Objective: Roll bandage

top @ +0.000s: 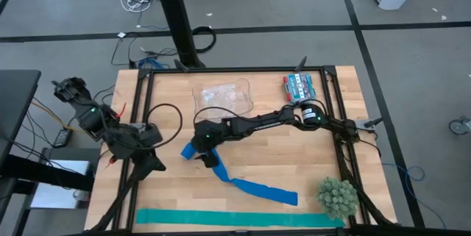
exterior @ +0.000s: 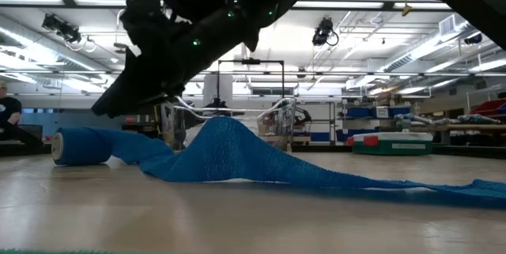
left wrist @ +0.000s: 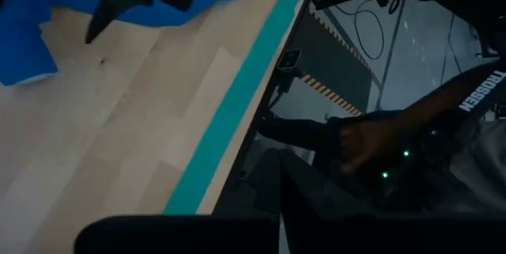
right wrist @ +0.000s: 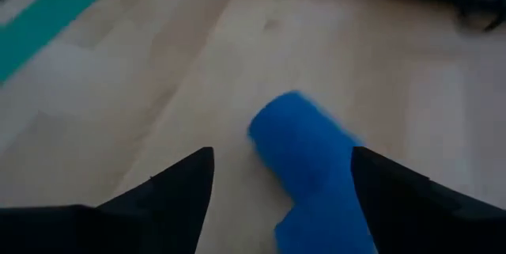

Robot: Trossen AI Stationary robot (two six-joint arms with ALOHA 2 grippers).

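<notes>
High view: the right end effector hangs over the middle-left part of the bench, its two dark fingers spread wide and holding nothing. The bandage, royal blue and partly rolled, lies on the wood directly below it; the rolled end sits at the fingertips on the side toward the bench's left edge, while the loose tail runs off toward the bench's front right, ending short of the spiky green ball near the front right corner. Seen from the right wrist, the blue roll lies between the two open fingers and a little ahead of them, touching neither, and its lower part runs out of the picture. From table height the roll rests on the bench with the fabric rising in a hump behind it; the dark arm above covers much of the scene, and the fingertips can be made out just above the roll. The left end effector waits at the bench's left edge, closed and empty, though its fingers are hard to pick out from above. A teal strip lies along the front edge, a clear plastic container and a red and blue packet near the back edge.
</notes>
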